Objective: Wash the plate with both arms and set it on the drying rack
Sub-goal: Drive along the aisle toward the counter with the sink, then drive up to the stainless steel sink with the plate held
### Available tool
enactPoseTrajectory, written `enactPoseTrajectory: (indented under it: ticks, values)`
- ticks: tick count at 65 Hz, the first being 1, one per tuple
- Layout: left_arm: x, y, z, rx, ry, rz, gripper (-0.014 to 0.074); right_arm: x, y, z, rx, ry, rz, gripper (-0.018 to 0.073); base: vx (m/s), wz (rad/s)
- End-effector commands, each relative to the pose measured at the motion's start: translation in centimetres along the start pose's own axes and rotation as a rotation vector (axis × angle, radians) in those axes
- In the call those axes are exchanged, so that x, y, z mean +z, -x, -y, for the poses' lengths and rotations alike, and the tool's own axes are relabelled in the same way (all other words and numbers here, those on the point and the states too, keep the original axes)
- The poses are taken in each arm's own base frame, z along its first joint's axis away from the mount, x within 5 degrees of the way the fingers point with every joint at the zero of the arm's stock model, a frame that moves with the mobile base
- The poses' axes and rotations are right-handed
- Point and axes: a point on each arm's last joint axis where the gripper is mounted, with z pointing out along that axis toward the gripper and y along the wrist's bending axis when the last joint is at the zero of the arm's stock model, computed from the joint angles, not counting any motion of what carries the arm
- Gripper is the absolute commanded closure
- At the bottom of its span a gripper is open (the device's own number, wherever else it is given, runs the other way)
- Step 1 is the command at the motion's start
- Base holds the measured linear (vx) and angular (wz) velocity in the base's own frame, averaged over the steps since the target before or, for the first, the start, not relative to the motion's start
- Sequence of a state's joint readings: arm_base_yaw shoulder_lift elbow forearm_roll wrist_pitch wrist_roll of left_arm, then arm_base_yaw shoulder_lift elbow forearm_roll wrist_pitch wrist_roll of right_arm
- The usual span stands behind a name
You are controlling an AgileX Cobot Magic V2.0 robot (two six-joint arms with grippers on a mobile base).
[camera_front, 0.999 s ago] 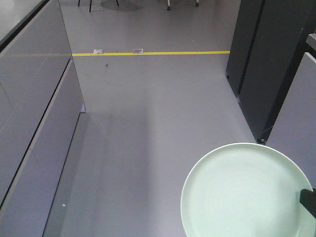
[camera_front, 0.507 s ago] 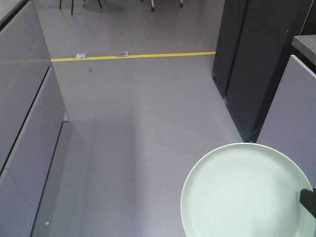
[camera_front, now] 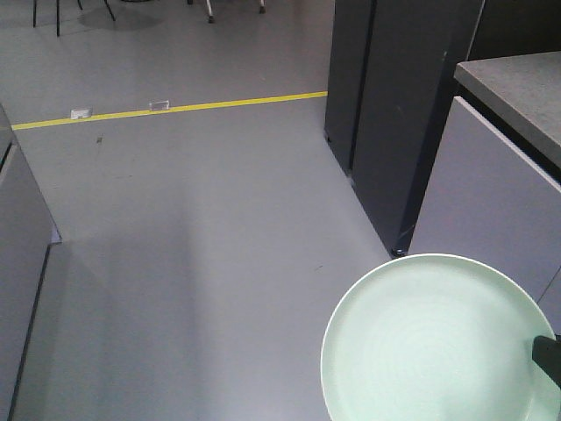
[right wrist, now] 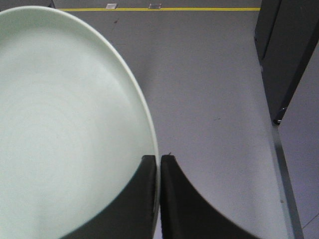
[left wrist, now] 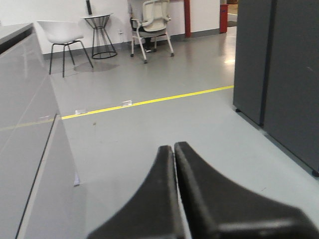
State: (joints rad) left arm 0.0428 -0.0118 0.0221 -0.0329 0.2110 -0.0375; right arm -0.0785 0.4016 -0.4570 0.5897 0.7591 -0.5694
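Front view: the plate (camera_front: 429, 346) hangs low right over the grey floor (camera_front: 193, 246), and a black bit of the right gripper (camera_front: 549, 358) meets its right rim. A yellow line (camera_front: 175, 109) crosses the floor, with a dark cabinet (camera_front: 394, 114) and a counter (camera_front: 517, 88) on the right.

Left wrist view: the left gripper (left wrist: 173, 149) is pressed together with nothing in it, pointing toward the chairs (left wrist: 152, 20).

Right wrist view: the right gripper (right wrist: 158, 160) is clamped on the plate's rim, which runs down between its two fingers.

Lab-like test hall: yellow floor tape (camera_front: 219, 104), office chair (left wrist: 153, 17).
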Motion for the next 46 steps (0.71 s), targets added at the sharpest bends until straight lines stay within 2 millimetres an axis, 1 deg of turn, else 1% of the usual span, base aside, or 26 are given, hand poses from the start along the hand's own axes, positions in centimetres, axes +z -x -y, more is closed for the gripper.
enactPoseTrajectory:
  ticks: [1, 46]
  values:
    - [-0.32, 1.39, 0.08, -0.009, -0.005, 0.105, 0.0603, -0.4, 1.32, 0.12, 0.012, -0.022, 0.085, 0.0561, 0.13, -0.24]
    - [-0.32, 1.39, 0.08, -0.009, -0.005, 0.105, 0.0603, -0.4, 1.32, 0.12, 0.012, -0.022, 0.085, 0.0561, 0.13, -0.23]
